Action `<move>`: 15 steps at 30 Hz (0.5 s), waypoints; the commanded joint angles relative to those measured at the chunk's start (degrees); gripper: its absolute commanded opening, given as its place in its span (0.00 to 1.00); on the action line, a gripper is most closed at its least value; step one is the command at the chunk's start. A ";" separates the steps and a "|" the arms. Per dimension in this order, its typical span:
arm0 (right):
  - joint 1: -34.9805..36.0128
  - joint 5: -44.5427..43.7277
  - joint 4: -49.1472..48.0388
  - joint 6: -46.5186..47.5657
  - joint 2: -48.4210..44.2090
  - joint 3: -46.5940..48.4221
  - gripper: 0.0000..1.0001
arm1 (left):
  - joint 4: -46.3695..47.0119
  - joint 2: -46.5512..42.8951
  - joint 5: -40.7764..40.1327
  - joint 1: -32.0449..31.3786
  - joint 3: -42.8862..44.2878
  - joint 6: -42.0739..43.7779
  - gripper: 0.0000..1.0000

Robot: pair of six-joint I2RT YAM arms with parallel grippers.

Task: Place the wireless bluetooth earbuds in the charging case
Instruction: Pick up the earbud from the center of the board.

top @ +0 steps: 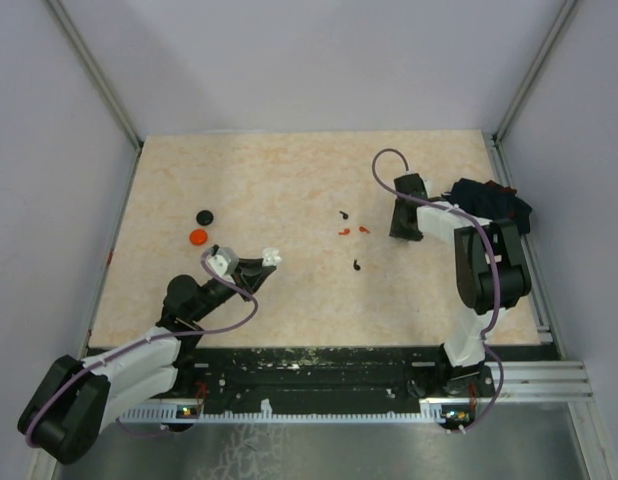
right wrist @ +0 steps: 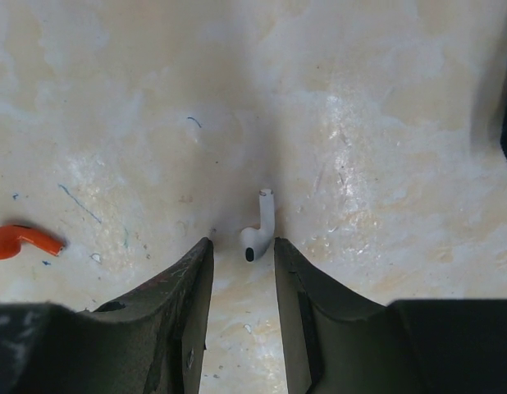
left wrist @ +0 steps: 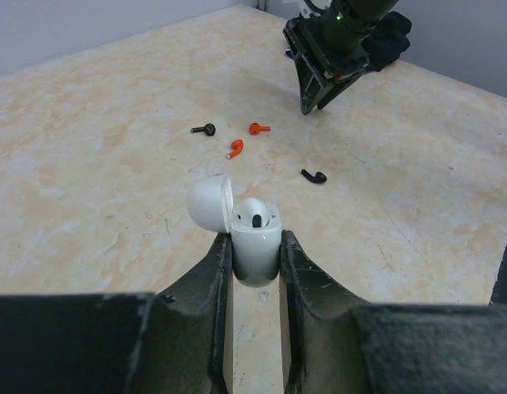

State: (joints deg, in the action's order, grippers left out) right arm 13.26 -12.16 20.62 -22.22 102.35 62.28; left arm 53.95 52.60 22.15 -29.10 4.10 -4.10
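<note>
Beige marbled table [top: 289,170] lies bare across its far and left-middle stretches, with pale walls close along the left, far and right edges. A dark cloth bundle [top: 492,203] sits at the right edge, just behind the right arm, so room is tight on that side.

Right gripper [right wrist: 242,246] points down at the table right of centre, its jaws narrowly parted. A white earbud [right wrist: 258,232] lies on the surface between the fingertips, nearer the right-hand finger in the wrist view; whether it touches that finger I cannot tell.

Left gripper [top: 261,263] is held up over the near-left part of the table, clamped on the white charging case [left wrist: 256,250]. The case stands upright between the fingers with its lid [left wrist: 208,203] swung open to the left, and a second white earbud [left wrist: 255,215] is seated inside.

A black disc [top: 204,216] and a red disc [top: 198,237] lie just beside each other near the left edge, beyond the left gripper.

Four loose earbuds lie mid-table between the grippers: a black one [top: 343,213], two red-orange ones [top: 344,231] [top: 364,229], and another black one [top: 357,266] nearest the arms. Open surface separates them from the case.
</note>
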 commanded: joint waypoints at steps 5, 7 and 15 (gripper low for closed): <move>0.50 7.05 -2.96 1.16 -0.69 4.53 0.36 | 1.07 -1.03 0.93 0.36 0.03 -0.30 0.02; 0.61 9.23 -3.31 1.04 -0.28 5.39 0.36 | 1.06 -1.06 0.88 0.40 -0.01 -0.25 0.02; 0.80 10.66 -2.27 4.01 0.29 8.74 0.36 | 0.94 -1.14 0.87 0.38 0.03 -0.33 0.02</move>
State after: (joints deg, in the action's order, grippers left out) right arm 13.52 -2.85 18.74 -20.49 102.74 67.24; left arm 53.93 52.16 22.17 -29.10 4.10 -4.12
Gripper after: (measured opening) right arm 0.362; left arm 0.260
